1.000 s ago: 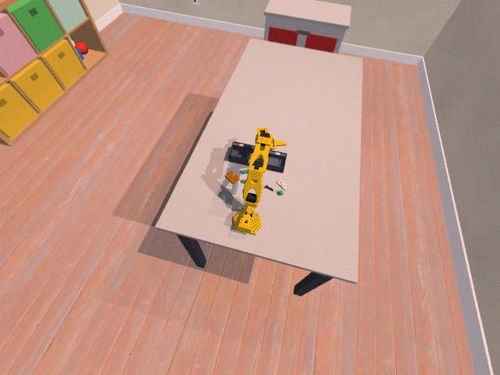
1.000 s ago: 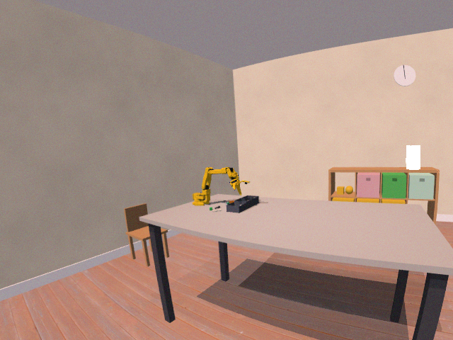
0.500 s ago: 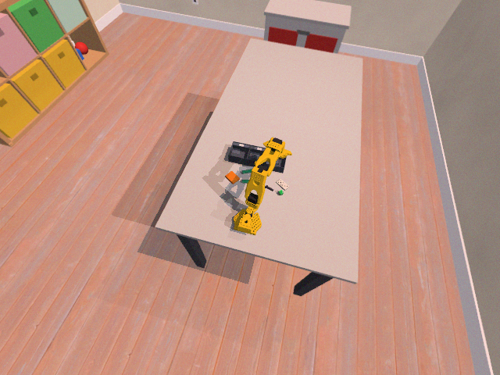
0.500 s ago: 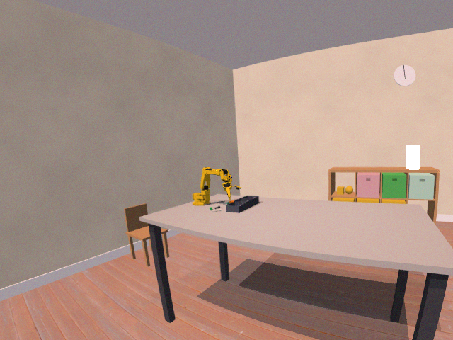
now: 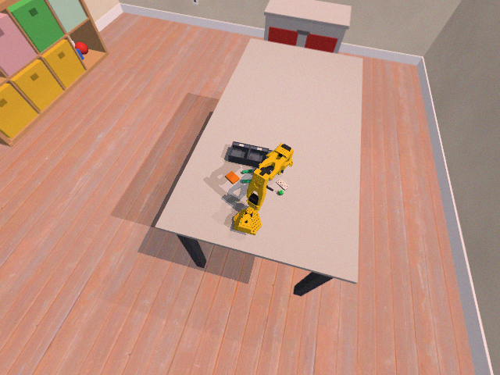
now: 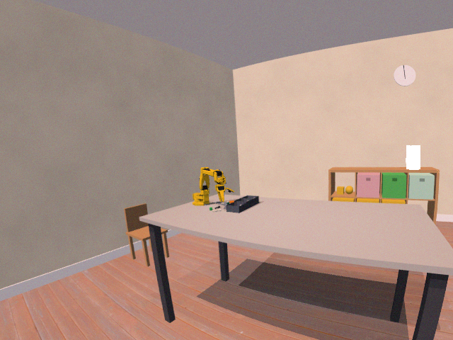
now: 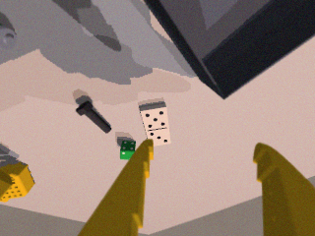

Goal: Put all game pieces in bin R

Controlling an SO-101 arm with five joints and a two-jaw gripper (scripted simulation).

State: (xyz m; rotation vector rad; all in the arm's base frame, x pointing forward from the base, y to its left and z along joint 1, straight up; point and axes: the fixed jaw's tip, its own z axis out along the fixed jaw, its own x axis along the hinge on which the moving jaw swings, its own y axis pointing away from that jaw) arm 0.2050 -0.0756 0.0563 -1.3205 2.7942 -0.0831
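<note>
A white domino (image 7: 156, 122) (image 5: 282, 184) lies flat on the table, with a small green die (image 7: 128, 148) (image 5: 280, 192) just beside it. My gripper (image 7: 204, 147) (image 6: 221, 196) is open and empty. It hangs low over the table, pointing down, with the domino and the die just beyond its left fingertip. A corner of the dark three-part bin (image 7: 236, 44) (image 5: 247, 153) (image 6: 241, 203) shows at the upper right of the wrist view. Its letter marks do not show in any view.
A short black pin-like piece (image 7: 94, 116) lies left of the domino. An orange block (image 5: 231, 176) and two green pieces (image 5: 245, 171) lie between the bin and the arm's base (image 5: 247, 221). The table (image 5: 302, 101) stretches far beyond the bin.
</note>
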